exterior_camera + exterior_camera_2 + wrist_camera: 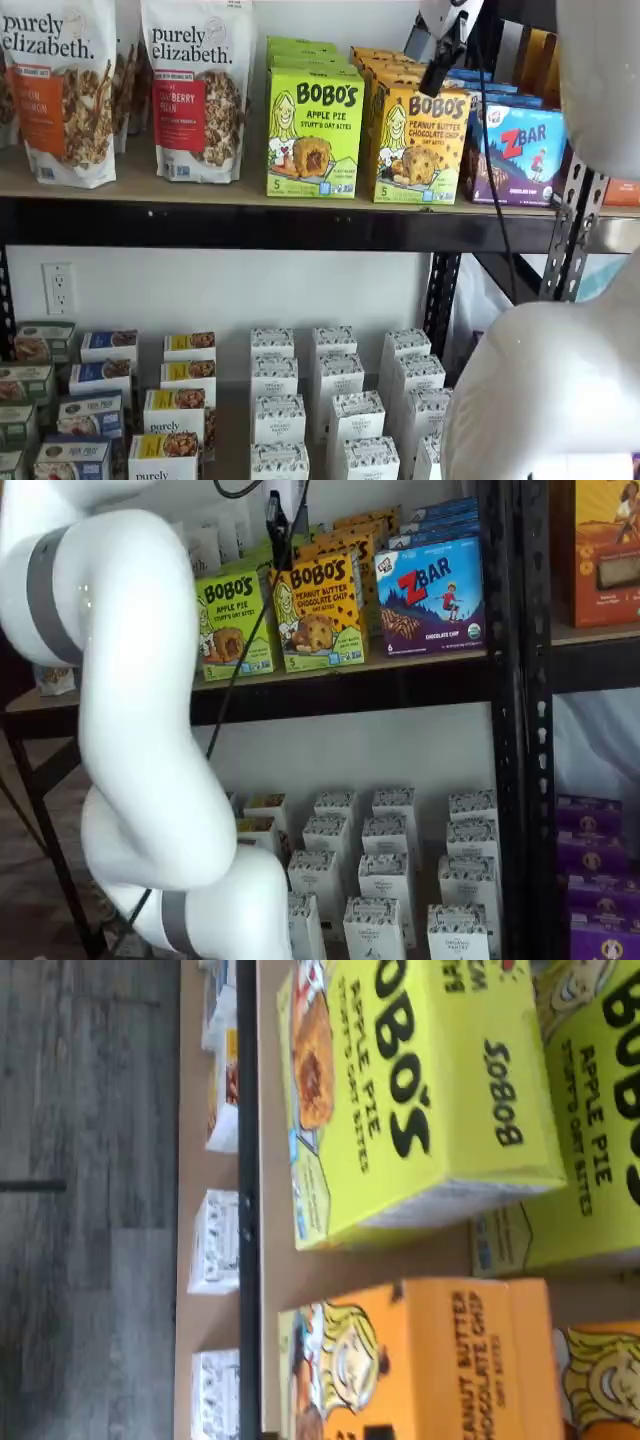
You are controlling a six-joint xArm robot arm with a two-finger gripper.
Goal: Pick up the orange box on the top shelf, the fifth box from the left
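Note:
The orange box (418, 145) lettered "BOBO'S Peanut Butter Chocolate Chip" stands upright at the front of the top shelf (150, 190), with more boxes of the same kind in a row behind it. It shows in both shelf views (318, 610) and in the wrist view (430, 1360). My gripper (440, 70) hangs from the view's top edge just in front of the orange box's upper edge, apart from it. Only dark fingers side-on and a cable show (277, 525), but it is open.
A lime-green Apple Pie box (314, 135) stands close on the orange box's left and a blue-purple ZBar box (520, 155) close on its right. Granola bags (195, 90) stand further left. Small white boxes (330, 400) fill the lower level. A black upright (505, 680) stands at the right.

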